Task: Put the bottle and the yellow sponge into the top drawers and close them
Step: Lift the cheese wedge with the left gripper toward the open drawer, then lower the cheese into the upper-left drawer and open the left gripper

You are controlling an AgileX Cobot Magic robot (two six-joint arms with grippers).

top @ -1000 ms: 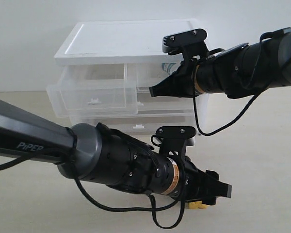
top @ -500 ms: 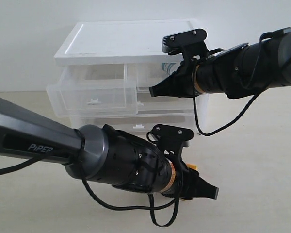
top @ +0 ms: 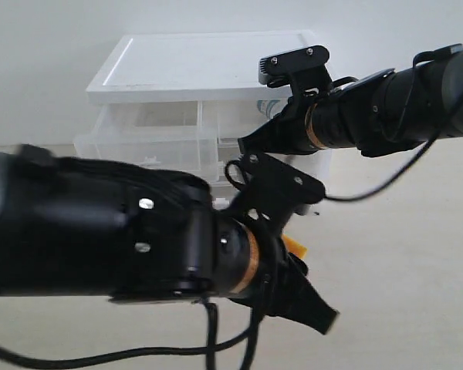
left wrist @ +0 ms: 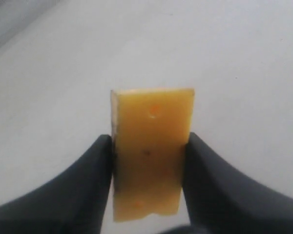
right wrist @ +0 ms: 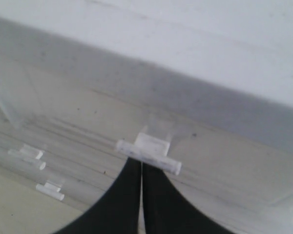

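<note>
The yellow sponge [left wrist: 151,126], orange-yellow with small holes, is clamped between the black fingers of my left gripper [left wrist: 149,138] above the pale table. From outside only a corner of this sponge [top: 295,248] shows, above one left finger [top: 315,305]. The left top drawer [top: 131,145] stands pulled out. My right gripper [right wrist: 139,164] is shut, its tips against the white clip handle [right wrist: 147,155] of the right top drawer [top: 235,116]. A teal-marked white shape [top: 272,104] shows through that drawer; I cannot tell whether it is the bottle.
The white cabinet [top: 208,65] stands at the back against a white wall. My bulky left arm [top: 139,239] fills the foreground and hides the cabinet's lower part. Beige tabletop [top: 401,270] lies to the right.
The left jaws closed on the sponge, and the left arm lifted it off the table, swinging up and nearer to the camera. The right arm has not moved.
</note>
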